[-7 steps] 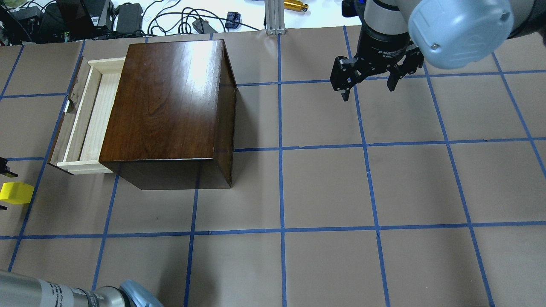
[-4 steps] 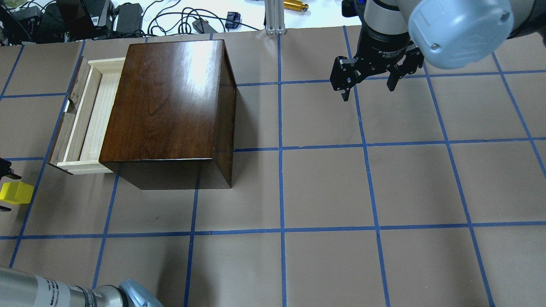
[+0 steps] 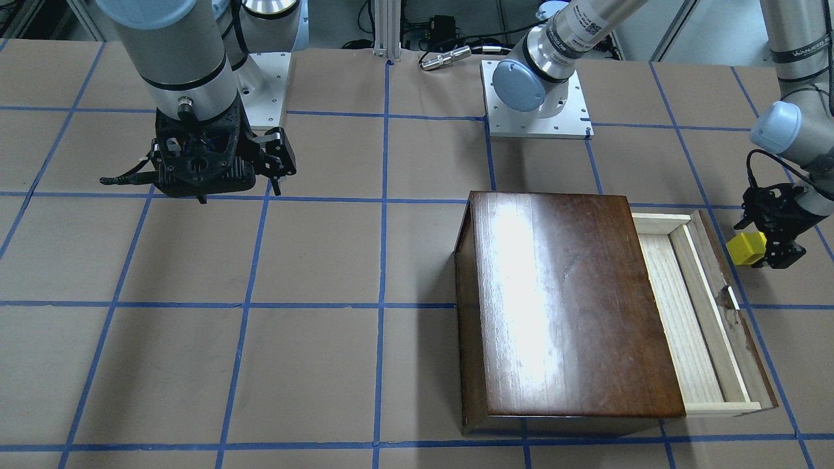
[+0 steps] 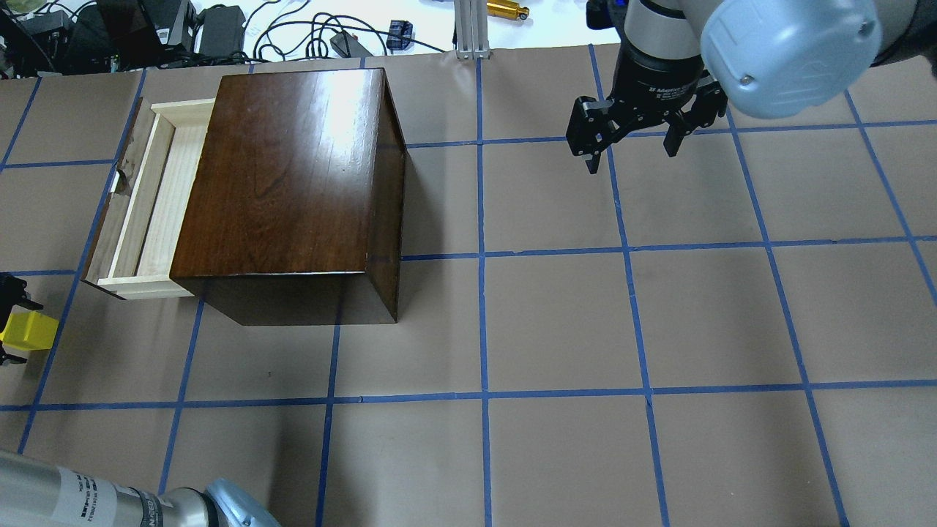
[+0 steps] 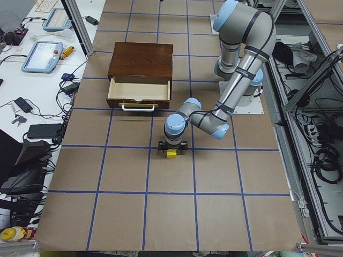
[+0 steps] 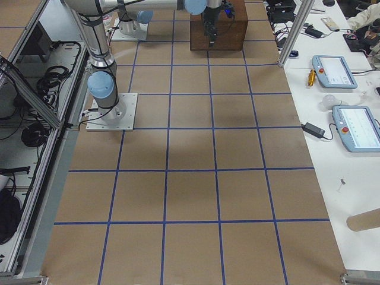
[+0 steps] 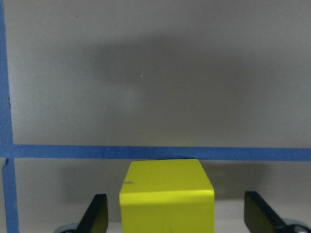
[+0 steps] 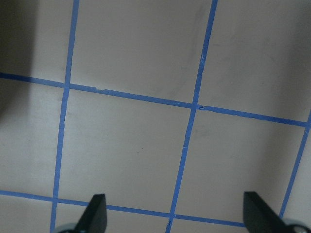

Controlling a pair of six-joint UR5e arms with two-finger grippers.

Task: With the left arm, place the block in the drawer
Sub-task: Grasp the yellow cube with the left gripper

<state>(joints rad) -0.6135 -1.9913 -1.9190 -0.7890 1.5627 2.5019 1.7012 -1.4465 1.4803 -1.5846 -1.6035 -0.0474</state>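
The yellow block [image 4: 29, 331] lies on the brown table paper at the overhead view's far left edge, in front of the drawer. My left gripper [image 7: 174, 209] is open and straddles the block [image 7: 166, 194], with a clear gap between each finger and it. The block also shows in the front-facing view [image 3: 747, 249]. The pale wood drawer [image 4: 157, 197] stands pulled out of the dark-brown box [image 4: 293, 183], and its tray holds nothing. My right gripper [image 4: 633, 157] is open and empty, hovering over bare paper far to the right of the box.
Cables and electronics [image 4: 219, 29] and an aluminium post [image 4: 468, 29] line the table's back edge. The arms' base plates [image 3: 534, 98] sit at the robot side. Blue tape lines grid the paper.
The left gripper's fingers have shifted very slightly at the block. The block, the drawer and the right arm have not moved.
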